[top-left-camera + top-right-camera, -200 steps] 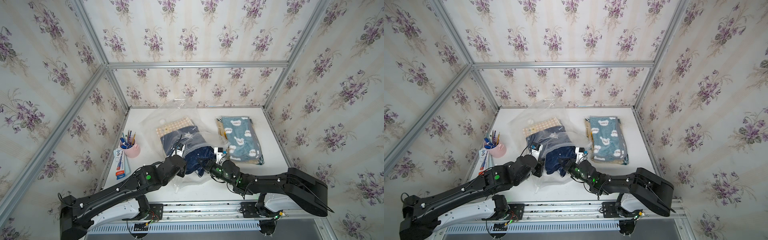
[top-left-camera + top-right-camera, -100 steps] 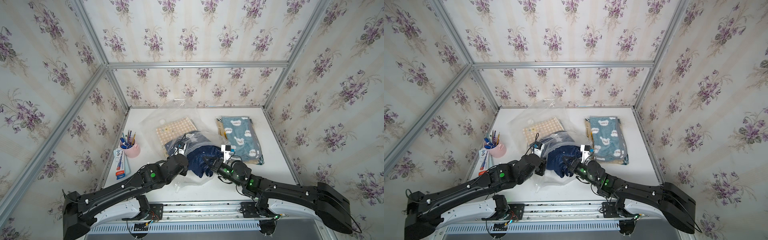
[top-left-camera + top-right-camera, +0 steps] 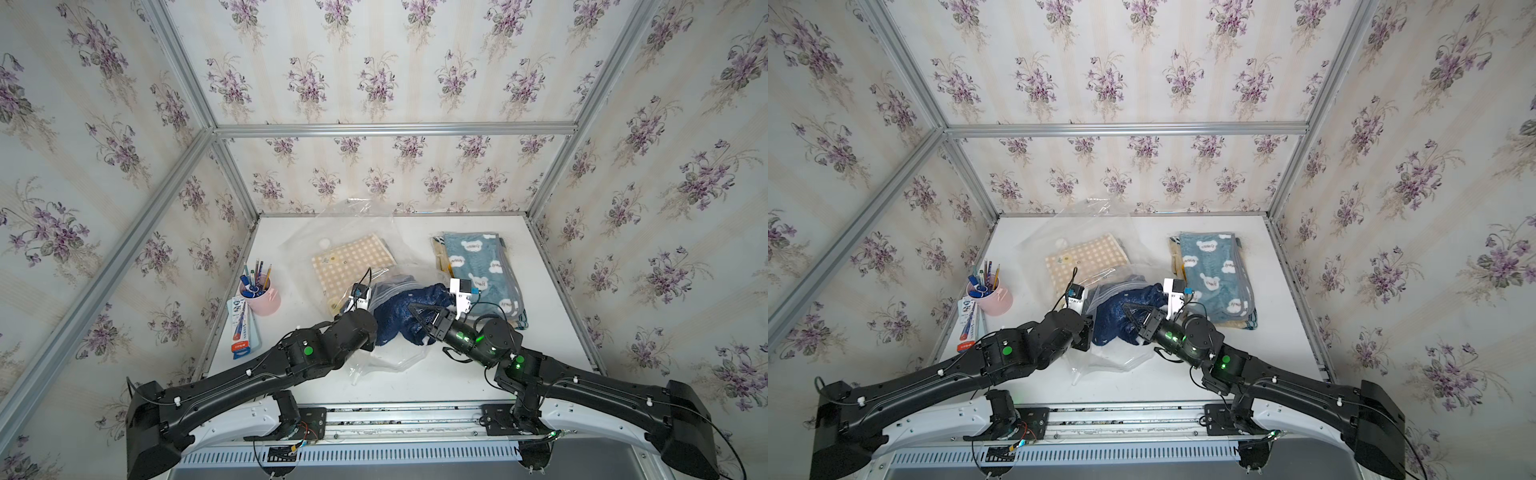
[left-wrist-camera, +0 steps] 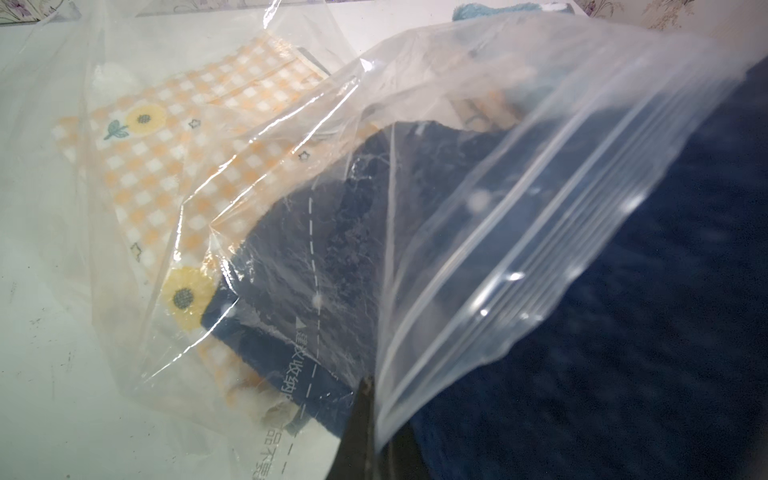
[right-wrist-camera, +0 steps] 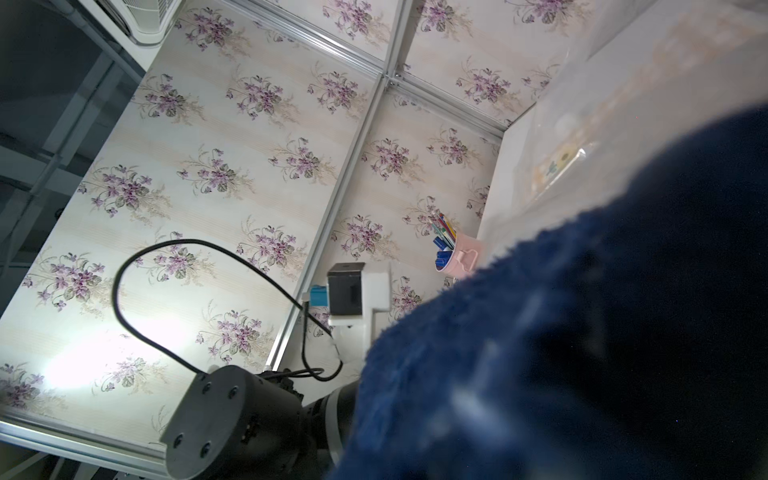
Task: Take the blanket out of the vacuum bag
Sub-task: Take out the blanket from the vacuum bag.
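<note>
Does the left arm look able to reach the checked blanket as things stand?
Probably not. The left arm has its jaws shut on the zip edge of the vacuum bag, and the checked blanket lies deeper inside, under plastic, with the navy blanket bunched across the mouth.

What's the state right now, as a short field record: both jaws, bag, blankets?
left jaws: shut on zip edge of the transparent crinkly plastic vacuum bag
right jaws: shut on the dark navy fluffy blanket
navy blanket: partly out of the bag mouth
still in bag: orange-and-white checked blanket with sunflowers
outside bag: folded teal bear-print blanket, on white table
</note>
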`<act>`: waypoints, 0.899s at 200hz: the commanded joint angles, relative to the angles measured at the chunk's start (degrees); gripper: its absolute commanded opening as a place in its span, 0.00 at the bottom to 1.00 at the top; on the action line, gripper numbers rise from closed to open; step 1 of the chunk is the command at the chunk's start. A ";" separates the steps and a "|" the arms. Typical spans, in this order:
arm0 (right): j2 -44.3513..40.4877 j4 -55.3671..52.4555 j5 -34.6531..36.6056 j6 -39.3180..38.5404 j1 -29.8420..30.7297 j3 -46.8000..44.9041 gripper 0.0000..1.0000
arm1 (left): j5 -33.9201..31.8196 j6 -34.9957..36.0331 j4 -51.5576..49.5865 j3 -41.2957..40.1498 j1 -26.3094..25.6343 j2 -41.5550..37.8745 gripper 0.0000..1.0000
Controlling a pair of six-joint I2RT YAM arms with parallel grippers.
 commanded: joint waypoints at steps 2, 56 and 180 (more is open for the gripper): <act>-0.35 -0.55 -1.54 -3.21 0.10 2.65 0.00 | -1.72 -1.00 0.94 0.31 0.14 0.29 0.07; 0.56 -3.85 -4.08 -8.04 0.10 11.82 0.00 | -2.62 -2.40 0.98 0.69 0.14 0.74 0.07; 11.76 -18.30 -21.16 -15.65 -20.37 41.06 0.00 | -1.39 -4.82 2.73 -2.82 0.11 0.20 0.06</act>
